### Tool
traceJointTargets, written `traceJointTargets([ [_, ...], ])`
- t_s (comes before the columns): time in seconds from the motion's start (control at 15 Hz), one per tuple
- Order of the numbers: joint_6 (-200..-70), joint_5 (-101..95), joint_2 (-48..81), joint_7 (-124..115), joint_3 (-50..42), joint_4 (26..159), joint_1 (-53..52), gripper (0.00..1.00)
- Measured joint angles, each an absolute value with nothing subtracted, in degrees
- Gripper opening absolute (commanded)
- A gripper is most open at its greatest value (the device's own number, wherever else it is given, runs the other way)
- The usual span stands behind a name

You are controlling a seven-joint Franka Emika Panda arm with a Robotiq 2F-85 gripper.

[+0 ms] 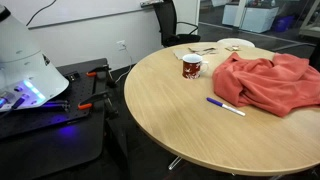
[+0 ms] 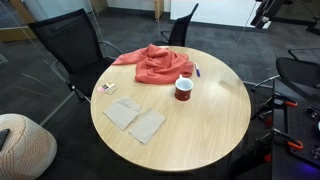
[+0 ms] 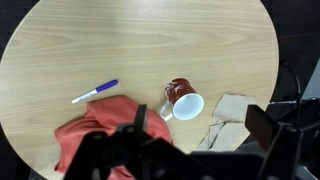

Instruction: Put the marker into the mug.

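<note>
tabletop (image 2: pixel 210 130), round, pale wood, the largest surface. its curved rim shows nearly all the way round in an exterior view and along the sides of the wrist view. black chairs (image 2: pixel 70 45) stand close against the far rim. the wood between the mug and the near rim is bare. in the wrist view the whole stretch beyond the marker, out to the rim, is bare too; that is where the open room lies.

red cloth (image 2: pixel 152 63), crumpled, covers one side of the table and reaches its rim. in the wrist view it lies partly under my pincer (image 3: pixel 150 150).

the pincer shows only as a dark, blurred mass along the lower edge of the wrist view, high over the table. i cannot tell whether its fingers are apart or together.

paper napkins (image 2: pixel 135 118), two, flat, lie near the mug on the side away from the marker.

mug (image 3: pixel 183 100), dark red-brown with white markings and a white inside, stands upright near the table's middle. in the wrist view its handle faces the cloth.

marker (image 3: pixel 95 92), thin, blue body with a white end, lies flat on bare wood just beside the cloth's edge, apart from the mug.
</note>
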State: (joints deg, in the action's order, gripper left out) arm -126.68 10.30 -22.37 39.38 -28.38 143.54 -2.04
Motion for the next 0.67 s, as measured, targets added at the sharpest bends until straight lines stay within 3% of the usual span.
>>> traceJointTargets([
  [0.67, -127.8, 10.5, -21.2, 38.7, -25.3, 143.5, 0.0, 1.0],
])
